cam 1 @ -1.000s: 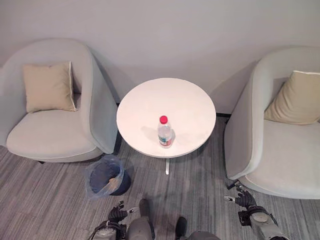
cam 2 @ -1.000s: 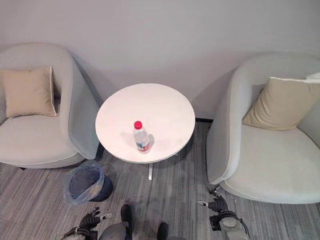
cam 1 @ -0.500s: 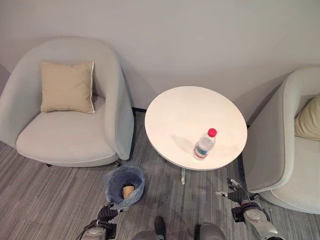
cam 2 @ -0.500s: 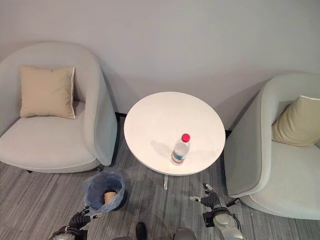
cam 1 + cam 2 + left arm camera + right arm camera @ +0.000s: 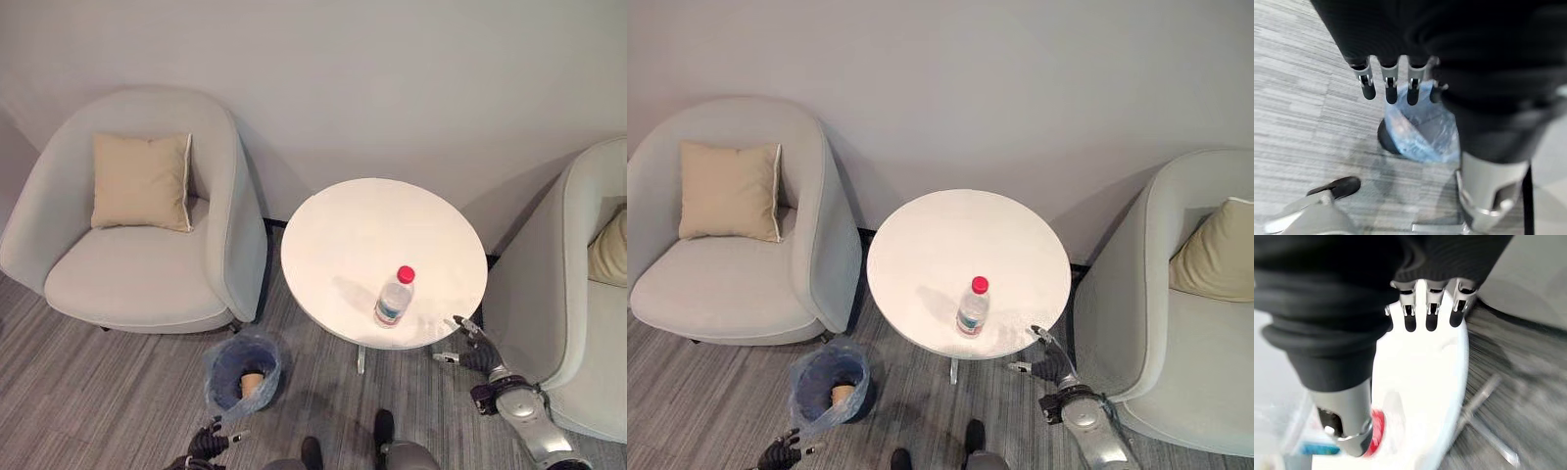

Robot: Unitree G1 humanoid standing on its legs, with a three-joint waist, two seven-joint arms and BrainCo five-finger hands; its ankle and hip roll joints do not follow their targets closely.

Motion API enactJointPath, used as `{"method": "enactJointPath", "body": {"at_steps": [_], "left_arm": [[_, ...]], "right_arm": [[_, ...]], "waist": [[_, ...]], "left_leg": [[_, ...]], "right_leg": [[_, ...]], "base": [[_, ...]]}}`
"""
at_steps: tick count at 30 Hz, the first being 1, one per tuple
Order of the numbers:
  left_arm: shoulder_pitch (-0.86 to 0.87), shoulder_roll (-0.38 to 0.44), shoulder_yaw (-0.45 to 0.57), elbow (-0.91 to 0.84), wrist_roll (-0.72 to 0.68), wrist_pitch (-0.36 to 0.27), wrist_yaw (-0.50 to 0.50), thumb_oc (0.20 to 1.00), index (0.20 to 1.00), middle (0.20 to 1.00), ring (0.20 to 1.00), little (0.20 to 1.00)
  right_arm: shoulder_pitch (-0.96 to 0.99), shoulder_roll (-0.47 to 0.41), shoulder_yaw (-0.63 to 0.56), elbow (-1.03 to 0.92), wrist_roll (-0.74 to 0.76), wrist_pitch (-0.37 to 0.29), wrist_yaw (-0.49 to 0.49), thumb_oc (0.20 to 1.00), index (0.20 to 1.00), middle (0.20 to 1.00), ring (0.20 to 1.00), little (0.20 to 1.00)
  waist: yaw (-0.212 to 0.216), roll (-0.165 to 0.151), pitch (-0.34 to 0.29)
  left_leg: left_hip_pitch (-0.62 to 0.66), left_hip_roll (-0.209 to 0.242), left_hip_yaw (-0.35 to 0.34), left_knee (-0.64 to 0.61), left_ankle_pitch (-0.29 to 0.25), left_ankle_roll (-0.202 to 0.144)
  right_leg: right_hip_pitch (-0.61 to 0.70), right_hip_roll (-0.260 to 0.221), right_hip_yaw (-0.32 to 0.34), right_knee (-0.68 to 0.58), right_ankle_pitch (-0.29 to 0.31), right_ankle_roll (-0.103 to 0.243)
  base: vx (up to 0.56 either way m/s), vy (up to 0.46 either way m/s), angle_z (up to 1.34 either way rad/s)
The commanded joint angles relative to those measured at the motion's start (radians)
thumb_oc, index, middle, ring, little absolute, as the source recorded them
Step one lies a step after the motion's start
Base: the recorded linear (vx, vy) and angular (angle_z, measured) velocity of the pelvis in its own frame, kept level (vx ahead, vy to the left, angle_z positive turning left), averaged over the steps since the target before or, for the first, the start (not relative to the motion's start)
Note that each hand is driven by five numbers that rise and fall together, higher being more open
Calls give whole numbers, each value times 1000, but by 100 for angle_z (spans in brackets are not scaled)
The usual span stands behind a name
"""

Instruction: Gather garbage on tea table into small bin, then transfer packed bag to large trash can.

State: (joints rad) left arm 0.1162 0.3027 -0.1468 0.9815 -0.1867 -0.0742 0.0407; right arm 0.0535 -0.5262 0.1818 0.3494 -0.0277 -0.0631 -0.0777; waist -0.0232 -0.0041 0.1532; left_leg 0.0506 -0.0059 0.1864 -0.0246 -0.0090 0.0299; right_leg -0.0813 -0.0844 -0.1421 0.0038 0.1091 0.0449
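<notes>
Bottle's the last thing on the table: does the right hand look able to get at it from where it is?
Probably yes. The right hand is open at the table edge, the bottle stands upright just beyond it near that edge, and nothing lies between them.

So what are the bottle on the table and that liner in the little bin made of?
The bottle looks like clear plastic: you can see through its body, and it has a red screw cap. The liner seems to be thin bluish plastic film, crinkled and see-through over the dark bin. The table is smooth matte white; its material is unclear.
</notes>
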Motion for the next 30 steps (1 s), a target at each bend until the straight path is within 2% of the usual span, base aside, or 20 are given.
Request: {"method": "enactJointPath", "body": {"at_steps": [1, 5, 16, 19, 23, 30], "left_arm": [[-41, 11, 28, -8, 34, -22, -3, 1000, 1000, 1000, 1000, 1000], [-31, 8, 15, -27, 41, -23, -12, 1000, 1000, 1000, 1000, 1000], [-14, 9, -2, -14, 53, -22, -22, 1000, 1000, 1000, 1000, 1000], [-10, 8, -8, -20, 51, -21, -24, 1000, 1000, 1000, 1000, 1000], [-26, 7, -37, -32, 39, -23, -17, 1000, 1000, 1000, 1000, 1000], [-42, -2, -60, -22, 31, -23, -7, 1000, 1000, 1000, 1000, 1000]], "right_arm": [[-52, -60, 31, -82, -58, -43, 29, 1000, 1000, 1000, 1000, 1000], [-80, -90, 60, -111, -69, -50, 47, 1000, 1000, 1000, 1000, 1000], [-186, -73, 140, -37, -73, -45, 46, 1000, 1000, 1000, 1000, 1000], [-198, -50, 143, -6, -64, -43, 33, 1000, 1000, 1000, 1000, 1000], [-295, 19, 173, 63, -8, -36, -2, 1000, 1000, 1000, 1000, 1000], [-383, 86, 235, 109, 16, -35, -21, 1000, 1000, 1000, 1000, 1000]], "waist": [[-1, -14, -16], [6, -7, -22], [37, 9, -26], [46, 14, -20], [70, 37, 30], [93, 50, 43]], "left_leg": [[-18, 36, -55, 84, -83, -57], [-6, 39, -61, 60, -71, -64], [7, 32, -84, 8, -53, -68], [3, 31, -92, 3, -49, -68], [-56, 22, -115, 8, -30, -68], [-83, 19, -132, -2, -11, -69]], "right_leg": [[70, -24, 0, 57, -169, 65], [95, -20, -13, 33, -173, 62], [123, -20, -41, 0, -178, 63], [123, -22, -50, -3, -179, 63], [74, -31, -65, 0, -169, 62], [59, -32, -77, -12, -163, 59]], "base": [[63, -54, 15], [64, -31, 10], [43, 3, 8], [9, 11, 22], [-109, 25, 7], [-33, 9, 17]]}}
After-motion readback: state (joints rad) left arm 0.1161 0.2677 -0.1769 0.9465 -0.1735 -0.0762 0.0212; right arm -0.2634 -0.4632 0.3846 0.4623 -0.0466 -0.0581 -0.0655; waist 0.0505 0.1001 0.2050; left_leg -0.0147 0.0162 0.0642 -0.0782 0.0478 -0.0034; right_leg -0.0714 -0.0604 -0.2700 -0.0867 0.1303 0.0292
